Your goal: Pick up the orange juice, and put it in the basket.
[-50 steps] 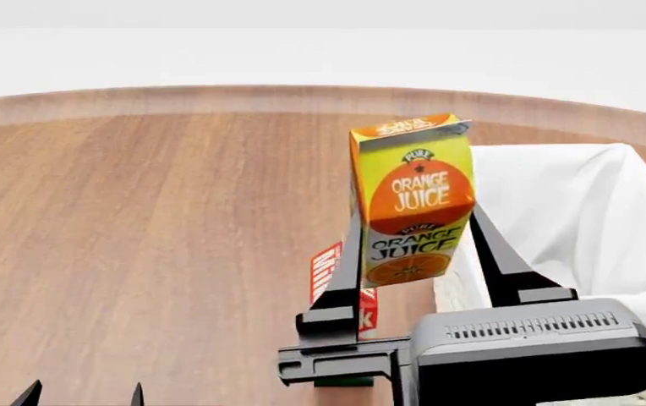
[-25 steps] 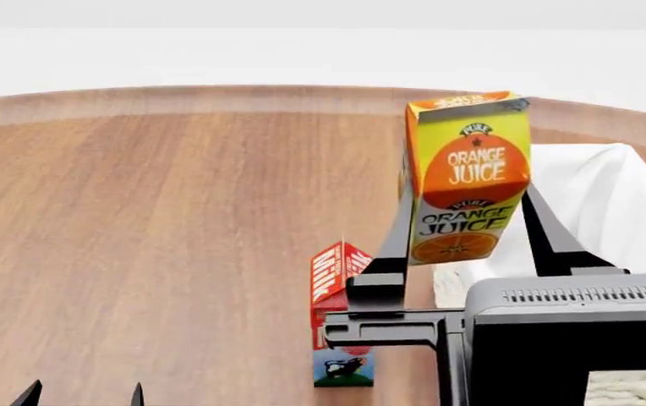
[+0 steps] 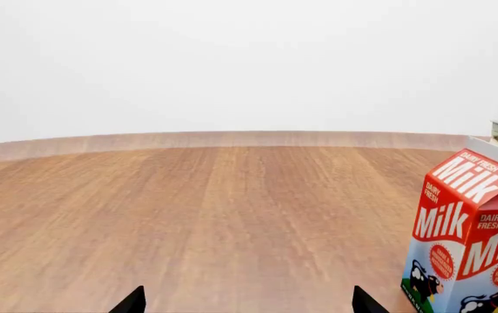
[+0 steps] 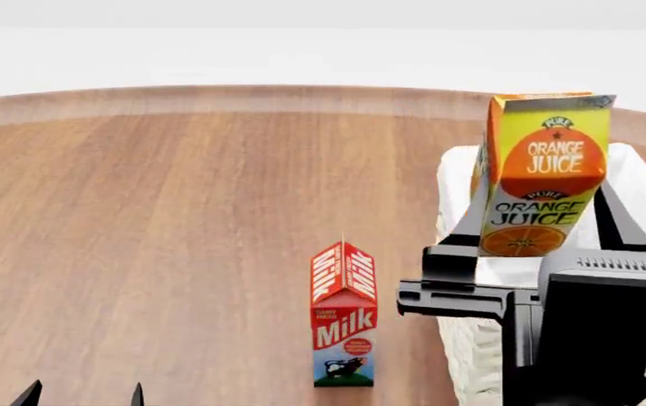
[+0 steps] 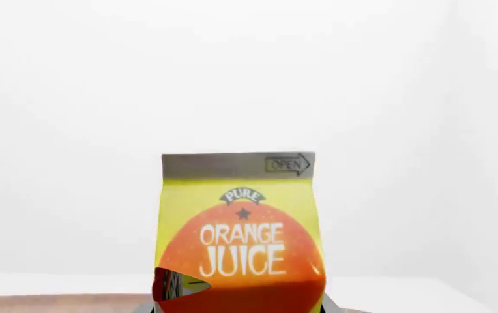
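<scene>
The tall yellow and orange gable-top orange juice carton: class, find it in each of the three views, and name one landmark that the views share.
Head view: upper right, the tall yellow and orange gable-top orange juice carton sits in the right claw, above the cream-white wicker basket.
Right wrist view: lower centre, filling the foreground.
Left wrist view: not in it.
Shared landmark: the red and white milk carton shows in the head and left wrist views.
</scene>
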